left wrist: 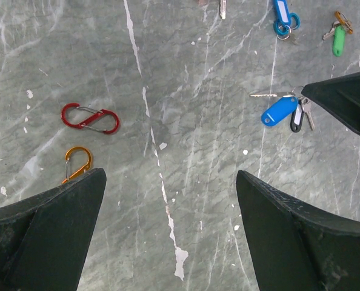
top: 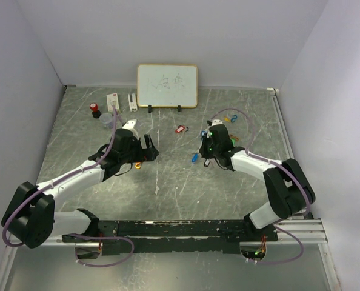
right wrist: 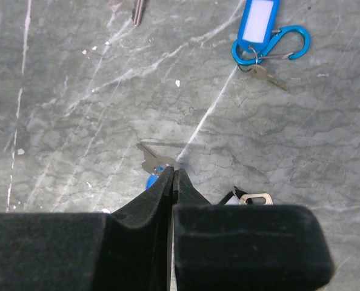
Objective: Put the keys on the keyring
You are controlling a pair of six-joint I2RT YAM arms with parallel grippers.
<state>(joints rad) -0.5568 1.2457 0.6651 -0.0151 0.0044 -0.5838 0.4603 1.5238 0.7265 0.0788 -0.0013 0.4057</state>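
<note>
Blue plastic key tag point(left wrist: 279, 110) with 1 silver metal key point(left wrist: 270, 94) lies at 3 o'clock in the left wrist view, right at the tip of the right gripper point(right wrist: 173, 174). The bunch looks light, stiff and slippery on the grey marbled tabletop point(left wrist: 186, 73); best taken by the flat tag edge. Right arm reaches forward, wrist pitched down, fingers pressed together; cannot tell if anything is pinched. Left gripper point(left wrist: 170, 176) hovers low, spread wide, red S-shaped metal clip point(left wrist: 90, 118) at its 10 o'clock.

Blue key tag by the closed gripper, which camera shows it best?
Left wrist: the blue key tag lies whole and clear. Right wrist shows a sliver behind the right gripper; top shows a tiny speck.
</note>
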